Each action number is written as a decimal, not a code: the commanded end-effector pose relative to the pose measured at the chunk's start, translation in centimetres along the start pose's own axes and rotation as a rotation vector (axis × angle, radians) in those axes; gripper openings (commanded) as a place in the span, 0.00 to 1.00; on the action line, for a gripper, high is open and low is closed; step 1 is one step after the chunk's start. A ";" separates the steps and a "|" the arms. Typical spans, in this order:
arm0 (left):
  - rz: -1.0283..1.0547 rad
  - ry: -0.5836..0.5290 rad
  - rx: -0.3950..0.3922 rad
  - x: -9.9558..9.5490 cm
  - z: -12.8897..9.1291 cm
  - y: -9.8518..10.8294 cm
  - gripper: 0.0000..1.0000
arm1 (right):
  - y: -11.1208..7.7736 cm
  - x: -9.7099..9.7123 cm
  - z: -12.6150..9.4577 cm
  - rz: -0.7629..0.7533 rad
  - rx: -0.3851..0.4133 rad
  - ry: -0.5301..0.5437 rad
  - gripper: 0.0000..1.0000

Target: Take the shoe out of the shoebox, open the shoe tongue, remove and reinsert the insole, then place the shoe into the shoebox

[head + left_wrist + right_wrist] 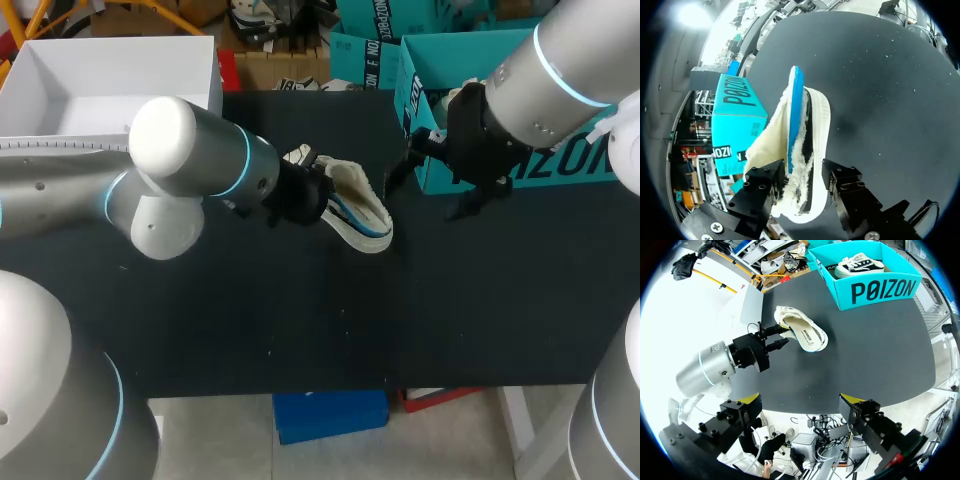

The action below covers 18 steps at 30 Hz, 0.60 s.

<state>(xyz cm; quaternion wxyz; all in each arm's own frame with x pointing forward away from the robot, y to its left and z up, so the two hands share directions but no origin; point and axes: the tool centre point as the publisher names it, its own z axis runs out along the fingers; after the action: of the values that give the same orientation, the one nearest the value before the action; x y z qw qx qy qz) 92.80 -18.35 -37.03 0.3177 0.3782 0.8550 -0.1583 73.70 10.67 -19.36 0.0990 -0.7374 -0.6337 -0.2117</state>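
Fleece-lined, blue-edged cream shoe (810, 120) clamped in the left pincer (801, 176); right pincer (801, 400) spread apart; teal cardboard shoebox (880, 290) holds a sneaker (860, 265).

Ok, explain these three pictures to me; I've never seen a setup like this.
It's a robot with two arms at a black table. One picture looks down from above and behind; the two round ones come from cameras on each wrist. The left arm has its jaws closed on a white shoe with blue trim. The right arm is by the teal shoebox, jaws open, holding nothing. A second sneaker sits in that box.
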 end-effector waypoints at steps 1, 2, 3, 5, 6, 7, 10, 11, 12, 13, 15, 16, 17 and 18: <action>0.020 0.005 -0.017 -0.6 0.7 0.1 0.00 | 0.0 0.1 0.1 0.001 -0.001 -0.002 1.00; 0.030 0.005 -0.021 -0.6 0.7 0.2 0.00 | 0.0 0.1 0.1 0.001 -0.001 -0.002 1.00; 0.041 0.006 -0.019 -0.7 0.7 0.2 0.00 | 0.0 0.1 0.1 0.001 -0.001 -0.002 1.00; 0.070 -0.010 0.002 -0.9 0.4 0.2 0.00 | 0.0 0.1 0.1 0.001 -0.001 -0.002 1.00; 0.093 -0.013 0.021 -0.9 0.3 0.1 0.00 | 0.0 0.1 0.1 0.001 -0.001 -0.002 1.00; 0.106 -0.015 0.027 -0.9 0.1 0.1 0.00 | 0.0 0.1 0.1 0.001 -0.001 -0.002 1.00; 0.158 -0.013 0.074 -0.6 -0.4 0.2 0.00 | 0.0 0.1 0.1 0.001 -0.001 -0.002 1.00; 0.179 -0.014 0.089 -0.5 -0.5 0.2 0.00 | 0.0 0.1 0.1 0.001 -0.001 -0.002 1.00; 0.206 -0.008 0.110 -0.4 -0.7 0.2 0.00 | 0.0 0.1 0.1 0.001 -0.001 -0.002 1.00; 0.221 -0.015 0.117 -0.3 -0.8 0.2 0.00 | 0.0 0.1 0.1 0.001 -0.001 -0.002 1.00; 0.256 -0.027 0.155 -0.2 -1.3 0.2 0.00 | 0.0 0.1 0.1 0.001 -0.001 -0.002 1.00; 0.271 -0.038 0.162 -0.2 -1.6 0.1 0.00 | 0.0 0.1 0.1 0.001 -0.001 -0.002 1.00; 0.281 -0.046 0.176 -0.2 -1.8 0.1 0.00 | 0.0 0.1 0.1 0.001 -0.001 -0.002 1.00; 0.303 -0.050 0.200 -0.1 -2.0 0.1 0.00 | 0.0 0.1 0.1 0.001 -0.001 -0.002 1.00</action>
<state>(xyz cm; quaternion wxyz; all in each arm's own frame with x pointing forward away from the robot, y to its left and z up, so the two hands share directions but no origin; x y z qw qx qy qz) 92.52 -18.80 -35.72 0.3354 0.5013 0.7840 -0.1469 73.69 10.68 -19.36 0.0989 -0.7374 -0.6337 -0.2117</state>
